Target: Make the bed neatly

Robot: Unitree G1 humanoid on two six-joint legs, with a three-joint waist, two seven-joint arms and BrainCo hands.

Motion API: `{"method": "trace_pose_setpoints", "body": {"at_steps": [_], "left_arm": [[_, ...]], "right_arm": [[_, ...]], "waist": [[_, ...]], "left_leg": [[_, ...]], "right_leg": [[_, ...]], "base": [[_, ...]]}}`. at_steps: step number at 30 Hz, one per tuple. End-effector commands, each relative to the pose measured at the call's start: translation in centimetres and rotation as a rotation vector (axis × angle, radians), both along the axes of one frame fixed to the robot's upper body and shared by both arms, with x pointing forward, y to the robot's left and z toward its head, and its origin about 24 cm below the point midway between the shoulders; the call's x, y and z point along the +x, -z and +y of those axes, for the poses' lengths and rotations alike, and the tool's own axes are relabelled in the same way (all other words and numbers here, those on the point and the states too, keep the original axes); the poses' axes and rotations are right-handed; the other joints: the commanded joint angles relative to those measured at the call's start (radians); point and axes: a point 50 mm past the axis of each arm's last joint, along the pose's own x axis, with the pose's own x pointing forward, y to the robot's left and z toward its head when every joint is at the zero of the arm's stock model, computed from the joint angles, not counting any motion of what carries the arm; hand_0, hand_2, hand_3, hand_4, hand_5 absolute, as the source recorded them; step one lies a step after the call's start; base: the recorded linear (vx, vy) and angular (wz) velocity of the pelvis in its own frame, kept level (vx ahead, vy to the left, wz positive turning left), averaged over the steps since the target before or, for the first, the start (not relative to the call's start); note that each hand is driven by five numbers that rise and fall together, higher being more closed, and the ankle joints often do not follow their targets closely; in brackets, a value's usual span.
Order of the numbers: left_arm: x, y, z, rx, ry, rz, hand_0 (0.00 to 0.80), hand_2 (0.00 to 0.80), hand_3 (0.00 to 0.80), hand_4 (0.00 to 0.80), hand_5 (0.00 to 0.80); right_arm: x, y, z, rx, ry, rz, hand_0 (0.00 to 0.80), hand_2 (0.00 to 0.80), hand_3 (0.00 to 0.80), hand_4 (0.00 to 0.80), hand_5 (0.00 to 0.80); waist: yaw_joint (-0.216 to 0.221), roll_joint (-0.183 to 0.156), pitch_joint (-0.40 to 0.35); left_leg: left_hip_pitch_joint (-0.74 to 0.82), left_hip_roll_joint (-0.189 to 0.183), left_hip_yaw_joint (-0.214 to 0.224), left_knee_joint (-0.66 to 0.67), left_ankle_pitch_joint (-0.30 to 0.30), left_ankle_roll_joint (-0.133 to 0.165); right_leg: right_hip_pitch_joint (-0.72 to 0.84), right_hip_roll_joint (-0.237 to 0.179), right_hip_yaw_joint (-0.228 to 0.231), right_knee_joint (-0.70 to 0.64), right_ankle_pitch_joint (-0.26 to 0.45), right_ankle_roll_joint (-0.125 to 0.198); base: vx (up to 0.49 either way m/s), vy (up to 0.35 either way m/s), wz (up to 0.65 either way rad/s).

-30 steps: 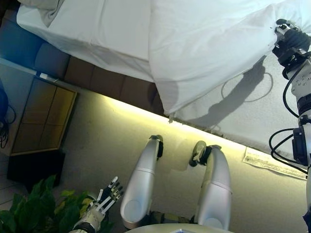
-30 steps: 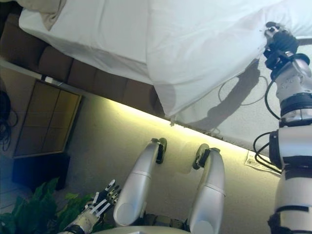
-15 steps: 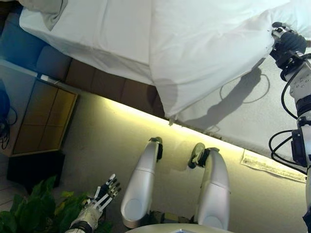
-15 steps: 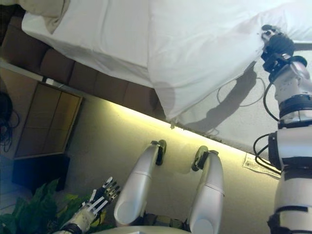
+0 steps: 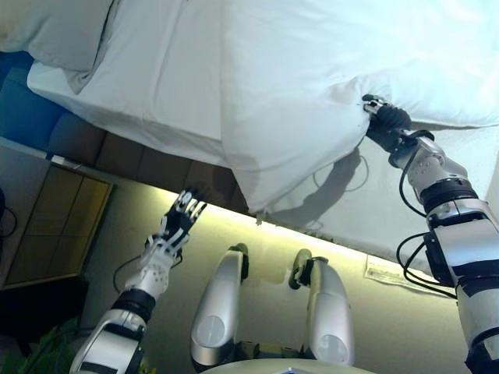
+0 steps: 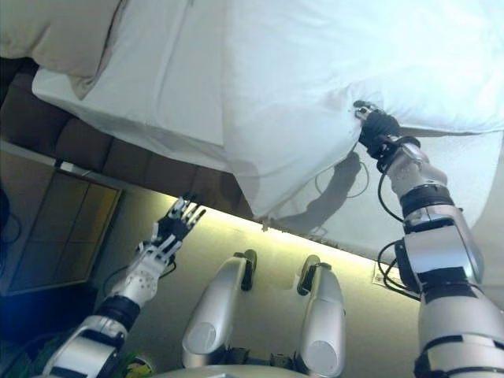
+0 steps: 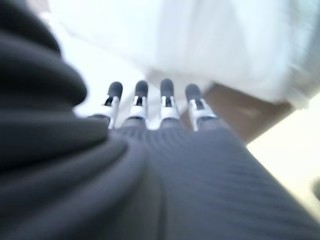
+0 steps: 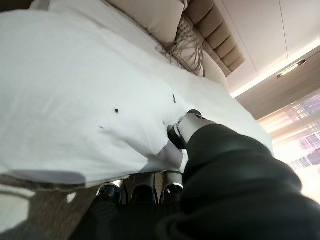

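The right hand [image 5: 383, 121] pinches the edge of the white duvet [image 5: 312, 86], lifting it off the bed [image 5: 148, 117]. The left hand [image 5: 178, 224] reaches up, fingers straight, holding nothing. Spreading seems underway; next, the left hand likely needs a grip on the hanging corner.

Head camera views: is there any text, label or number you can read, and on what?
Paper sheet on the floor by the bed's side: it carries print, too small to read.
White duvet, pinched by the right hand: no readable marks.
Left hand, open in the air: no text.
Nothing else legible.
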Motion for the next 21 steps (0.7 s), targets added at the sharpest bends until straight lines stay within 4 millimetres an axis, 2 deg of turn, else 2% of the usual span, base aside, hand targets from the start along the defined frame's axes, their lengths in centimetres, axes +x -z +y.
{"method": "trace_pose_setpoints", "body": {"at_steps": [1,4,5,6,7,8,13,17,21], "left_arm": [[-0.2,0.1,-1.7,-0.016,0.060,-0.013,0.000,0.000,0.000,0.000,0.000],[0.1,0.9,-3.7,-0.061,0.123,0.070,0.000,0.000,0.000,0.000,0.000],[0.0,1.2,-4.2,-0.091,0.143,0.096,0.000,0.000,0.000,0.000,0.000],[0.0,1.4,-4.7,-0.105,0.161,0.114,0.000,0.000,0.000,0.000,0.000],[0.0,1.6,-5.3,-0.144,0.177,0.139,0.000,0.000,0.000,0.000,0.000],[-0.2,1.9,-5.9,-0.216,0.185,0.183,0.000,0.000,0.000,0.000,0.000],[-1.4,3.6,-9.2,-0.544,0.258,0.432,0.000,0.000,0.000,0.000,0.000],[-2.7,5.0,-10.9,-0.705,0.237,0.594,0.000,0.000,0.000,0.000,0.000],[-3.5,5.7,-11.6,-0.850,0.211,0.684,0.000,0.000,0.000,0.000,0.000]], "right_arm": [[0.4,-2.0,3.3,0.101,-0.128,-0.172,0.800,0.800,0.800,0.800,0.800],[0.6,-1.5,4.6,0.102,-0.150,-0.160,0.800,0.800,0.800,0.800,0.800],[0.6,-1.6,4.8,0.102,-0.153,-0.164,0.800,0.800,0.800,0.800,0.800],[0.7,-1.7,5.1,0.102,-0.155,-0.168,0.800,0.800,0.800,0.800,0.800],[0.7,-1.9,5.2,0.102,-0.158,-0.172,0.800,0.800,0.800,0.800,0.800],[0.7,-2.0,5.4,0.099,-0.160,-0.174,0.800,0.800,0.800,0.800,0.800],[1.0,-3.0,6.2,0.121,-0.169,-0.207,0.800,0.800,0.800,0.800,0.800],[1.1,-3.4,7.2,0.146,-0.174,-0.210,0.800,0.800,0.800,0.800,0.800],[1.1,-3.4,8.3,0.185,-0.192,-0.227,0.800,0.800,0.800,0.800,0.800]], "waist": [[0.026,-0.037,-0.097],[0.017,-0.046,-0.109],[0.014,-0.050,-0.109],[0.012,-0.053,-0.110],[0.009,-0.059,-0.110],[0.007,-0.063,-0.111],[-0.002,-0.094,-0.102],[-0.006,-0.123,-0.093],[-0.005,-0.158,-0.085]], "left_leg": [[0.043,-0.010,0.029,-0.137,0.078,0.043],[0.084,-0.006,0.033,-0.188,0.096,0.037],[0.084,-0.005,0.041,-0.210,0.132,0.042],[0.092,-0.004,0.042,-0.218,0.134,0.040],[0.094,-0.001,0.045,-0.219,0.133,0.040],[0.105,0.001,0.038,-0.208,0.100,0.035],[0.085,0.011,0.032,-0.175,0.077,0.039],[0.100,0.020,0.027,-0.187,0.071,0.039],[0.108,0.032,0.028,-0.197,0.066,0.040]], "right_leg": [[0.088,-0.006,-0.028,-0.126,0.072,0.008],[0.130,-0.002,-0.032,-0.186,0.093,0.019],[0.134,-0.002,-0.041,-0.215,0.126,0.013],[0.144,0.000,-0.042,-0.230,0.131,0.016],[0.150,0.002,-0.043,-0.241,0.136,0.018],[0.161,0.007,-0.034,-0.235,0.112,0.028],[0.162,0.021,-0.036,-0.233,0.111,0.027],[0.178,0.032,-0.033,-0.252,0.117,0.032],[0.191,0.042,-0.033,-0.278,0.129,0.036]], "base": [[0.033,-0.044,-0.03],[0.010,-0.024,0.00],[-0.050,-0.016,-0.01],[-0.060,-0.032,0.01],[0.098,-0.060,0.04],[0.090,-0.066,0.06],[0.012,-0.089,-0.01],[0.013,-0.104,0.02],[0.007,-0.132,-0.05]]}}
